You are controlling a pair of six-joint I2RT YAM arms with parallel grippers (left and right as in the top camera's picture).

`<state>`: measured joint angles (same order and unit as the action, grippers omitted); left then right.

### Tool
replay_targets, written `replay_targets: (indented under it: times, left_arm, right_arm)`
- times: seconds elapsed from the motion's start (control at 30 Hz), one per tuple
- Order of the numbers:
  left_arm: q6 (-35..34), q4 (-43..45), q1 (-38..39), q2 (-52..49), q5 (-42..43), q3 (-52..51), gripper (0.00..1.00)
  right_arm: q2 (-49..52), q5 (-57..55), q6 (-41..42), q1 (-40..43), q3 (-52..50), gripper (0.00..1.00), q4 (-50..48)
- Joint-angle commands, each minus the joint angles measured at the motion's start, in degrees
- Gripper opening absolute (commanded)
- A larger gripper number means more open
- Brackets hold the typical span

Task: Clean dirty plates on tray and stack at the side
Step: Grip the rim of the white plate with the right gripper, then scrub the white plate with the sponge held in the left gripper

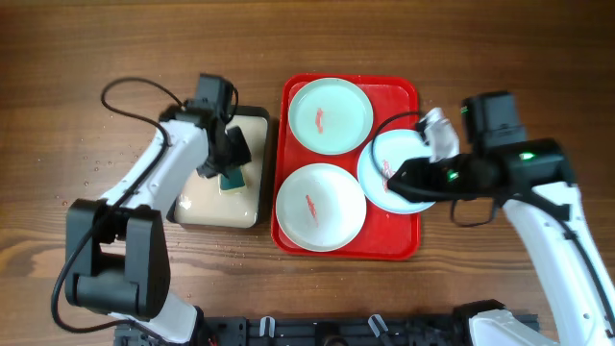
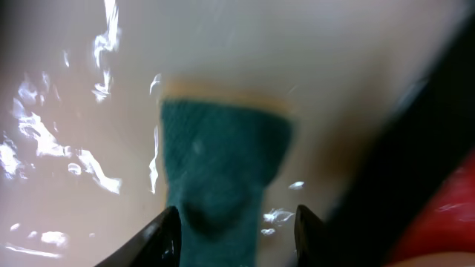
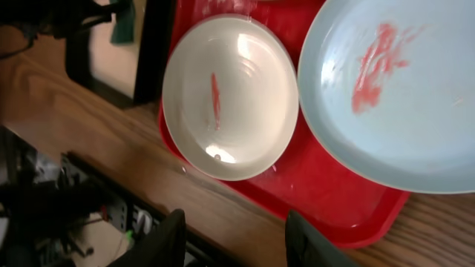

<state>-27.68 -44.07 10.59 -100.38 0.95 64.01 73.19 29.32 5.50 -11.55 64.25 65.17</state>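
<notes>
The red tray (image 1: pixel 404 240) holds three plates, each with a red smear. A pale blue plate (image 1: pixel 330 115) lies at the back, a white plate (image 1: pixel 320 206) at the front left, and a second pale blue plate (image 1: pixel 380 159) on the right, overlapping the tray's rim. My right gripper (image 1: pixel 405 179) hovers over that right plate, open and empty. The right wrist view shows its fingers (image 3: pixel 236 219) above the tray's front edge (image 3: pixel 319 185), with the white plate (image 3: pixel 230 96) and the blue plate (image 3: pixel 401 89) beyond. My left gripper (image 1: pixel 227 159) is open around a green sponge (image 1: pixel 232 180).
The sponge (image 2: pixel 223 148) lies on a wet cream tray (image 1: pixel 207 207) with a black rim, left of the red tray. The left fingers (image 2: pixel 236 215) straddle it. Cables loop from my arms above the wooden table (image 1: pixel 77 58). A black rail runs along the front edge (image 1: pixel 327 332).
</notes>
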Motion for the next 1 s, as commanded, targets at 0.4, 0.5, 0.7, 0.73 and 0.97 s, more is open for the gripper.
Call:
replay_targets:
  times: [0.4,0.5,0.7,0.73,0.97]
  left_arm:
    - [0.5,-17.2,0.1,8.9,4.0,13.4,0.04]
    - [0.5,-18.6,0.1,12.2,7.3,13.4,0.04]
    - [0.6,-18.3,1.9,12.3,10.0,13.2,0.04]
    - [0.1,-18.1,2.9,12.3,10.1,13.2,0.04]
    - [-10.7,0.5,17.0,8.3,11.2,1.5,0.04]
  right_arm:
    - [18.4,-7.8,8.1,-10.8,-15.6,0.27,-24.0]
    - [24.2,-11.7,11.6,-10.8,-15.6,0.21,-28.5]
    - [25.6,-18.2,20.6,-10.8,-15.6,0.05,-37.5]
    - [25.6,-19.8,22.2,-10.8,-15.6,0.04,-38.4]
    - [25.6,-23.8,26.0,-10.7,-15.6,0.04,-38.9]
